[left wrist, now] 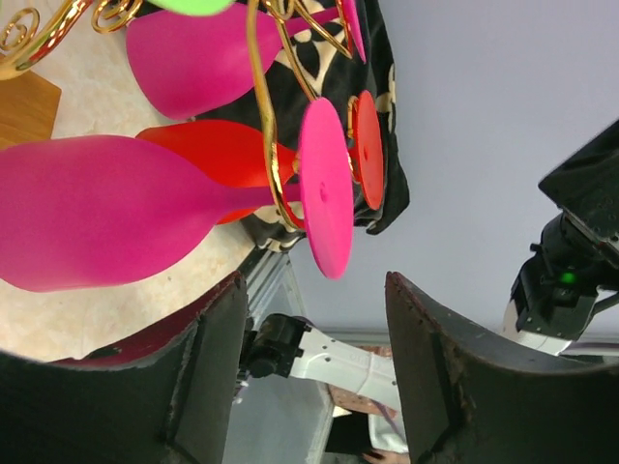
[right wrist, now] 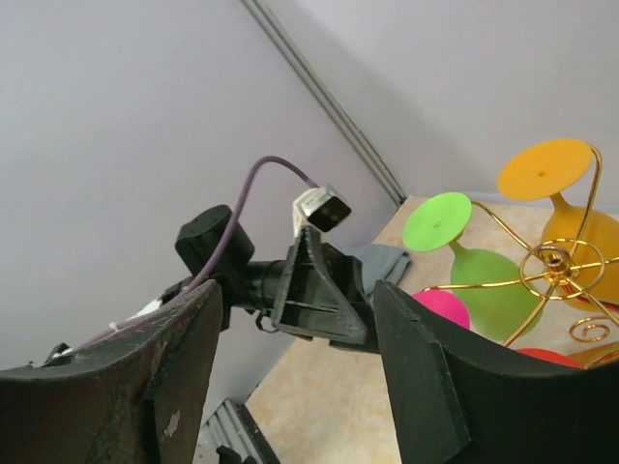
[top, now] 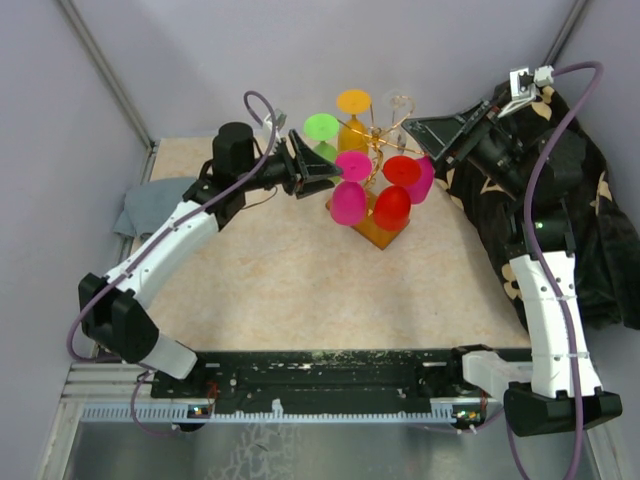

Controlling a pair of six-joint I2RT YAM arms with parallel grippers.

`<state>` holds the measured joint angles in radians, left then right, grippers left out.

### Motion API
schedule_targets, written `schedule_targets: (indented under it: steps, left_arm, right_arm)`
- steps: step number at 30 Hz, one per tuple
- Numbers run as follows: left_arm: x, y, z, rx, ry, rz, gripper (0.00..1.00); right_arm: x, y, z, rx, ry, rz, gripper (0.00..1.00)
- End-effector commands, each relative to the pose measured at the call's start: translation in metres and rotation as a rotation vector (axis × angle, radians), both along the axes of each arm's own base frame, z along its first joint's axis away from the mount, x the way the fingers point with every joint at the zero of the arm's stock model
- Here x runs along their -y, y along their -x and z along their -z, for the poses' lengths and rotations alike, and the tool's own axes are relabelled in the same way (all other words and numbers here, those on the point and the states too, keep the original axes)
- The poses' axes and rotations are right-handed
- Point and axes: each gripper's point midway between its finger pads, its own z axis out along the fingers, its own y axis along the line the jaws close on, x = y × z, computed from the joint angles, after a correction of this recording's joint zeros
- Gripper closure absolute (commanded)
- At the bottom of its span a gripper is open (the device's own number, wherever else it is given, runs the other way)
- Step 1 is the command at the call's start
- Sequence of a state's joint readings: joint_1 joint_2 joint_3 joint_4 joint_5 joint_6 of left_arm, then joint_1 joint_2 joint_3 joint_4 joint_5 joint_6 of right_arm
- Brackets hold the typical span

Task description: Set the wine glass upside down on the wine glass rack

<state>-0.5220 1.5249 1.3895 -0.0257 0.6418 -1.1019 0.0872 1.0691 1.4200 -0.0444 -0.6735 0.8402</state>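
The wine glass rack (top: 378, 148) is a gold wire tree on an amber base (top: 375, 234) at the table's middle back. Several coloured wine glasses hang on it upside down: green (top: 322, 128), orange (top: 353, 102), pink (top: 349, 200), red (top: 392, 207). My left gripper (top: 325, 170) is open and empty, just left of the pink glass (left wrist: 97, 213), whose foot (left wrist: 324, 198) sits in a gold wire arm (left wrist: 266, 126) ahead of the gripper (left wrist: 314, 358). My right gripper (top: 418, 135) is open and empty beside the rack's right; it faces the rack (right wrist: 556, 261) in the right wrist view (right wrist: 295, 367).
A black patterned cloth (top: 560, 200) is heaped along the right side behind the right arm. A grey cloth (top: 150, 205) lies at the left edge under the left arm. A clear glass (top: 400, 105) shows at the rack's back. Grey walls close in the table.
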Motion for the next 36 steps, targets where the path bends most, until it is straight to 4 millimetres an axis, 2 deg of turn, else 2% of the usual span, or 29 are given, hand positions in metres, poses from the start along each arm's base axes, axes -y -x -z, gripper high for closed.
schedule_targets:
  steps: [1,4,5,6,12,13,14,20,29,36]
  left_arm:
    - [-0.019,0.012,-0.041,0.197,-0.048,-0.039,0.33]
    - [-0.030,0.012,-0.055,0.265,-0.075,-0.076,0.30]
    - [-0.034,0.013,-0.059,0.286,-0.083,-0.082,0.29]
    - [-0.037,0.013,-0.061,0.300,-0.095,-0.089,0.28]
    - [-0.056,0.013,-0.070,0.366,-0.153,-0.130,0.11]
    - [-0.058,0.014,-0.070,0.368,-0.154,-0.134,0.04]
    - [-0.060,0.014,-0.069,0.369,-0.158,-0.138,0.01]
    - [-0.069,0.015,-0.062,0.357,-0.170,-0.147,0.01]
    - [-0.078,0.014,-0.060,0.344,-0.147,-0.165,0.01]
    - [-0.078,0.013,-0.059,0.336,-0.135,-0.160,0.01]
  right_arm:
    - [0.007,0.003,-0.006,0.047,0.018,0.041,0.34]
    - [0.007,0.000,-0.001,0.034,0.023,0.048,0.30]
    - [0.007,-0.001,0.000,0.030,0.024,0.048,0.22]
    - [0.007,-0.003,0.002,0.028,0.026,0.049,0.19]
    - [0.011,-0.010,0.013,-0.002,0.051,0.081,0.18]
    - [0.011,-0.010,0.015,-0.004,0.053,0.085,0.18]
    - [0.012,-0.011,0.015,-0.006,0.055,0.089,0.18]
    - [0.013,-0.014,0.024,-0.043,0.091,0.101,0.18]
    - [0.026,-0.016,0.019,-0.035,0.129,0.194,0.17]
    - [0.025,-0.012,0.015,-0.020,0.122,0.186,0.16]
